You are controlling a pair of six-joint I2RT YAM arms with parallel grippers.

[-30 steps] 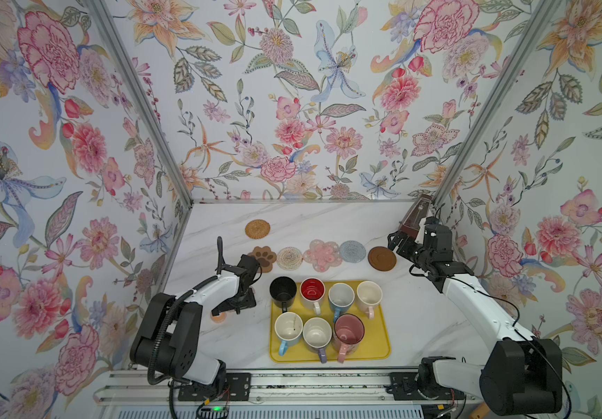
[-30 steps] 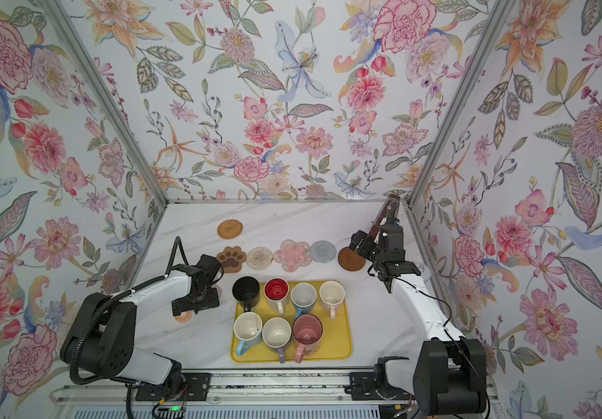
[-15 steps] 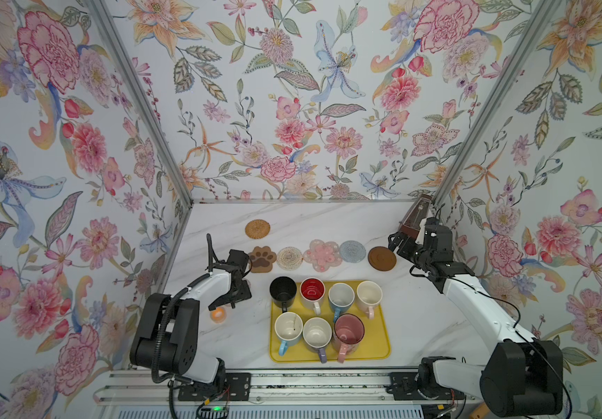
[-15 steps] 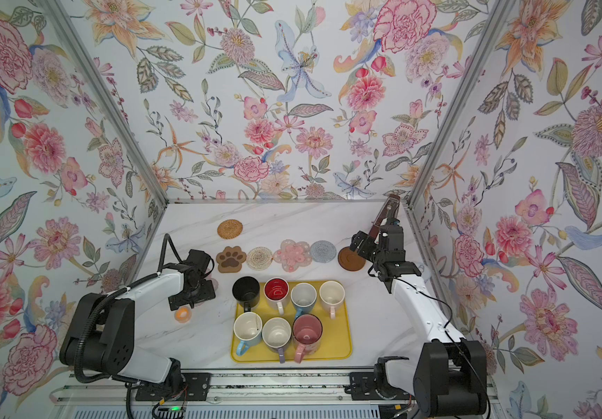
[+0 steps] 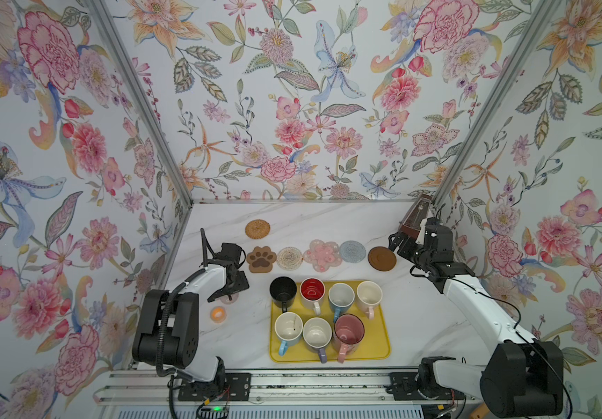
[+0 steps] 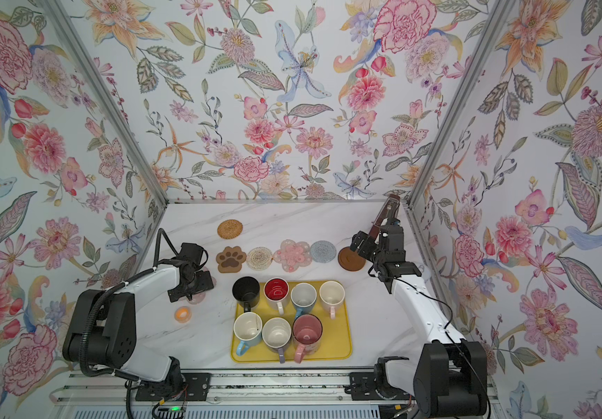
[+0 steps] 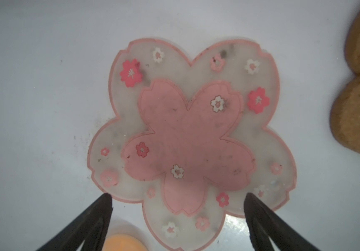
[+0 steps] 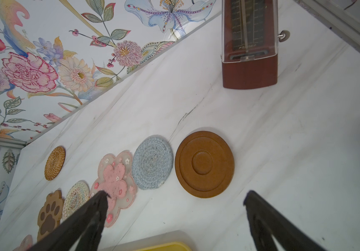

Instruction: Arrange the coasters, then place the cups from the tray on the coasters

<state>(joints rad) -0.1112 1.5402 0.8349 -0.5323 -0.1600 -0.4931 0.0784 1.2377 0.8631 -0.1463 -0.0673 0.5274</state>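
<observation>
Five coasters lie in a row behind the tray in both top views: brown paw point(image 5: 261, 259), cream woven round point(image 5: 289, 258), pink flower point(image 5: 323, 255), grey-blue round point(image 5: 352, 251) and dark brown disc point(image 5: 381, 258). The tan woven round point(image 5: 257, 228) lies farther back. A second pink flower coaster point(image 7: 187, 139) lies flat on the table under my left gripper point(image 7: 178, 196), which is open just above its edge. My right gripper point(image 8: 174, 195) hangs open and empty beside the brown disc point(image 8: 204, 164). Several cups, among them a black one point(image 5: 282, 290) and a red-lined one point(image 5: 312, 291), stand on the yellow tray point(image 5: 379, 348).
A small orange ring point(image 5: 218, 314) lies on the table just in front of the left gripper point(image 5: 232, 286). A brown metronome point(image 5: 413, 217) stands in the back right corner, behind the right gripper point(image 5: 397, 241). Flowered walls close in the table on three sides.
My left gripper has moved back off the orange ring, which now shows fully, and sits over the pink flower coaster. The right arm has not moved.
</observation>
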